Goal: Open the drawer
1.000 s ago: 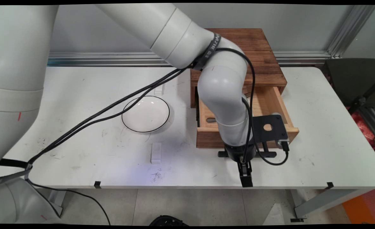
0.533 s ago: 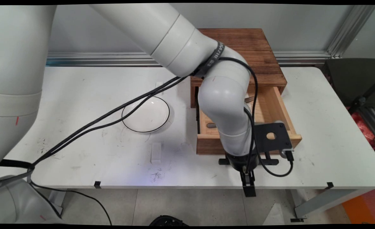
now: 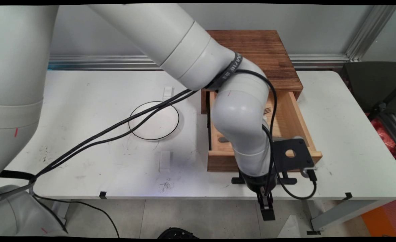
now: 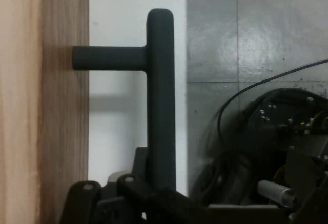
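The gripper [image 3: 260, 179] is clenched on the black handle [image 4: 160, 101] of the wooden drawer [image 3: 293, 116], which stands pulled well out from the wooden cabinet [image 3: 262, 55].

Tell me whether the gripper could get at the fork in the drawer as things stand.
Probably not at once: the gripper is shut on the drawer handle outside the front. The drawer stands open with the fork uncovered at its back, so after letting go the way looks free.
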### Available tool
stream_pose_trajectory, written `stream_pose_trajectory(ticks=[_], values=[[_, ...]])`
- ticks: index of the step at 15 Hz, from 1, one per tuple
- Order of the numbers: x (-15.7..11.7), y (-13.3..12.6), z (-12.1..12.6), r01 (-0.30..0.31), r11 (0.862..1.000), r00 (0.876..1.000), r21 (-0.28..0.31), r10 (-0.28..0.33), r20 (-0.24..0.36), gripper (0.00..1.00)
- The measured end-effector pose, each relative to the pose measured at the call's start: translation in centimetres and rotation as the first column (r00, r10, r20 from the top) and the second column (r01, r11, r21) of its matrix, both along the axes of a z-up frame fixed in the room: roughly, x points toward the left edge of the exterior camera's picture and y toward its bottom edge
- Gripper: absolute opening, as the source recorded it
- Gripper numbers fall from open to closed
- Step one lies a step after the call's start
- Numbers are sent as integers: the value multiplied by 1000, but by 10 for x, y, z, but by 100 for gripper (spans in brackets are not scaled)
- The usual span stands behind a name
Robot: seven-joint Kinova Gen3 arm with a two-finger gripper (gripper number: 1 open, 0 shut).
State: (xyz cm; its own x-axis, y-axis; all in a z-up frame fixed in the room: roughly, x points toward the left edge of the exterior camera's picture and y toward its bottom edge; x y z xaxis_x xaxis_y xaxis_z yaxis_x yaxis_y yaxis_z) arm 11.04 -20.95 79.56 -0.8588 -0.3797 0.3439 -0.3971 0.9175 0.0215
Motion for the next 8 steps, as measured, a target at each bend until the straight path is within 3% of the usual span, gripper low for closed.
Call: stream_pose_trajectory(ticks=[8], values=[[-10,20,4,-11,999,1000,36,12,-13,100]])
